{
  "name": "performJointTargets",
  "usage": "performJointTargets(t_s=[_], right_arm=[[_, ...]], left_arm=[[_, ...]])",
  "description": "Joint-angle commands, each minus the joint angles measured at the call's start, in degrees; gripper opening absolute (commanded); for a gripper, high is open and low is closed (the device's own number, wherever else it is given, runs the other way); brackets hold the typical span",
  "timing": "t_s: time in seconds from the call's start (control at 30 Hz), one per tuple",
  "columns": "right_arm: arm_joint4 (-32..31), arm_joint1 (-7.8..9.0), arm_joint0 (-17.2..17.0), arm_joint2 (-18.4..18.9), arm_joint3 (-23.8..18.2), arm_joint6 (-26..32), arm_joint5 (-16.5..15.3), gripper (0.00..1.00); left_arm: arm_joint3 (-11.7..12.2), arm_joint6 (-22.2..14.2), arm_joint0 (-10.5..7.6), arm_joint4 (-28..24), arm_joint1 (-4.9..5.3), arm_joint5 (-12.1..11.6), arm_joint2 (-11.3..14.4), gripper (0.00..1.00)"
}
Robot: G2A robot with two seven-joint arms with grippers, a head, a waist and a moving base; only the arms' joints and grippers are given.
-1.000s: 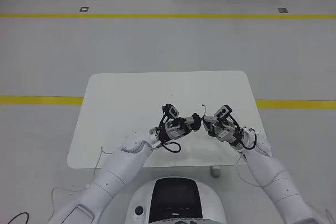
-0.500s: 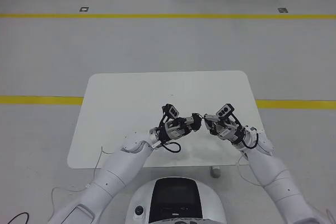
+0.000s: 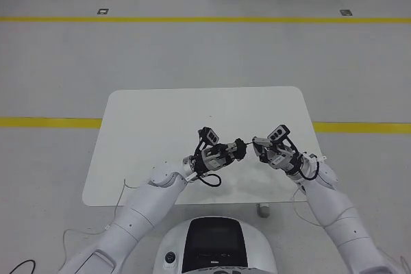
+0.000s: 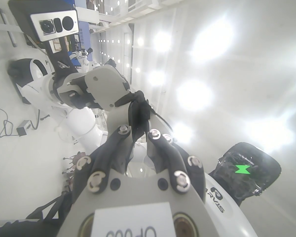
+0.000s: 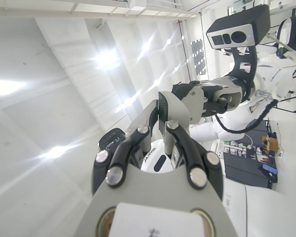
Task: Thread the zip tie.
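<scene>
While drawing the zip tie (image 3: 248,140) through its head, keep both wrists level and pull straight along the strap's own line, never sideways. Judged a pull-through step: thin black strap stretched in the air between left gripper (image 3: 239,147) and right gripper (image 3: 257,144), up above the white table (image 3: 157,123), touching nothing else.

Left gripper: fingers (image 4: 117,122) drawn nearly together, nipping a dark bunched part of the zip tie, probably the head end, with a loose length curving away past the tips. Right gripper: ribbed pads (image 5: 160,119) pressed flat together, apparently clamped on the strap, though too thin there to make out for certain.

To do it well: hold the head end still with the left, pull gently and steadily with the right, and regrip closer in at any sign of bowing. Avoid twisting; likely toothed on one face, so meant to pass one way only. Guard against slipping: narrow, slick, springy plastic by the look of it, easy to lose from small pads.

Materials and shapes: matte black strap, fine as wire from above. Smooth pale grey finger shells (image 5: 177,109), tapering to blunt tips. Black linkage bars (image 5: 187,146) joined by bright round metal pins (image 5: 173,124). Close cross-ribbing on the pad faces, probably rubber. Table top plain matte white, flat, with rounded corners.
</scene>
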Motion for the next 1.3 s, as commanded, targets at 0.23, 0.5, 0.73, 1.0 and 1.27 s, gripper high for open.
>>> performJointTargets(t_s=[0.23, 0.5, 0.73, 1.0, 1.27], right_arm=[[-0.4, -0.12, 0.0, 0.1, 0.6, -0.1, 0.1, 0.0], [-0.3, -0.25, 0.0, 0.3, 1.4, 0.2, 0.0, 0.0], [0.0, -0.32, 0.0, 0.7, 1.7, 0.5, 0.0, 0.0], [0.1, -0.38, 0.0, 1.2, 1.9, 0.7, -0.1, 0.0], [0.0, -0.44, -0.1, 1.6, 2.0, 0.8, -0.1, 0.0]], left_arm=[[0.0, 0.0, 0.0, 0.0, 0.0, 0.0, 0.0, 0.0], [0.0, 0.0, 0.0, 0.0, 0.0, 0.0, 0.0, 0.0], [0.0, 0.0, 0.0, 0.0, 0.0, 0.0, 0.0, 0.0], [0.0, 0.0, 0.0, 0.0, 0.0, 0.0, 0.0, 0.0], [0.0, 0.0, 0.0, 0.0, 0.0, 0.0, 0.0, 0.0]])
